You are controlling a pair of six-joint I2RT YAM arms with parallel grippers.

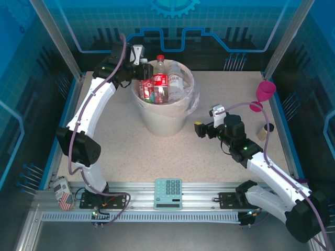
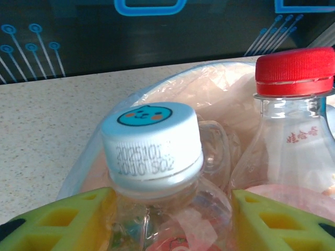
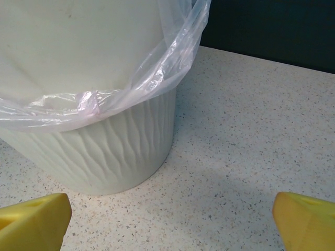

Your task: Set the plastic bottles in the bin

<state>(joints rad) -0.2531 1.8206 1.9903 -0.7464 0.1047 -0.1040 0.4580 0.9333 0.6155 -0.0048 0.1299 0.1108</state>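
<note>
Speckled beige table (image 1: 220, 157) is carrying a cream bin (image 1: 162, 123) standing at upper centre. A pink goblet (image 1: 264, 93) is standing at upper right, with a small tan block (image 1: 261, 133) sitting near the right edge. A teal calculator (image 1: 168, 193) is lying on the metal rail (image 1: 209, 189) at bottom centre.

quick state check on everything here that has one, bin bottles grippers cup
round cream-white plastic bin: upright, bag-lined, bottles heaped inside
clear bottle with pale blue cap: capped, upright at bin rim
clear red-capped bottle: capped, upright in bin
left gripper: straddling blue-capped bottle, grip unclear
right gripper: open, empty
pink plastic goblet: upright, right of bin
</note>
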